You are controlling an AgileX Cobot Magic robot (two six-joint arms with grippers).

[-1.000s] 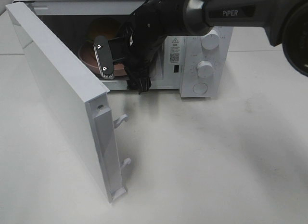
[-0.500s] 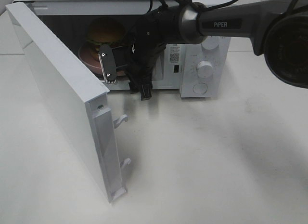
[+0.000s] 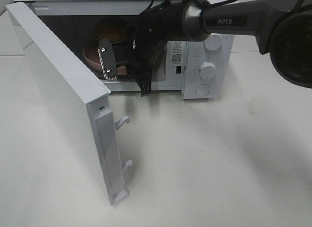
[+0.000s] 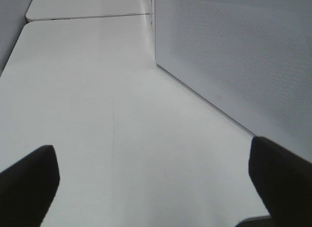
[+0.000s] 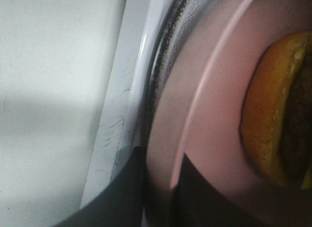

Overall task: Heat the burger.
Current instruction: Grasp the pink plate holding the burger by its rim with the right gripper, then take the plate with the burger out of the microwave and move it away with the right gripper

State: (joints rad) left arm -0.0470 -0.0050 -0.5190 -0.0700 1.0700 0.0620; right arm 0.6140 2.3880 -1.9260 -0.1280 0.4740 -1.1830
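Reaching into the open microwave [image 3: 195, 56], the right arm's fingers [image 3: 108, 61] pinch the rim of the pink plate [image 3: 92, 55]. In the right wrist view the two dark fingers [image 5: 122, 193] sit either side of the plate's [image 5: 204, 114] edge, one above and one below it. The burger [image 3: 111, 30] rests on that plate, just beyond the fingers and deeper in the cavity; its golden bun [image 5: 273, 114] shows close ahead of them in the wrist view. The microwave door [image 3: 63, 100] stands swung wide, beside the right fingers on the side away from the control knobs [image 3: 207, 70]. The left arm's fingers [image 4: 29, 183] are spread wide over bare tabletop [image 4: 97, 100], holding nothing, with the outer face of the microwave's open door near them.
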